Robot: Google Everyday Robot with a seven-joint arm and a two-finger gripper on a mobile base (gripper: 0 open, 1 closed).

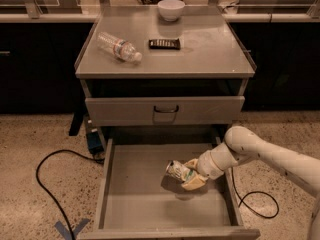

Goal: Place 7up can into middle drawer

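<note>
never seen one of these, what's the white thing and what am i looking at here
The one picture looks down on a grey metal cabinet from in front. The white jointed tube on the right is a robot arm; its beige two-fingered hand is inside the wide grey open drawer, closed around a small silvery-green soda can, held tilted, seemingly just above the floor. On the cabinet top sit a clear plastic water bottle, a flat dark rectangular object and a white bowl.
</note>
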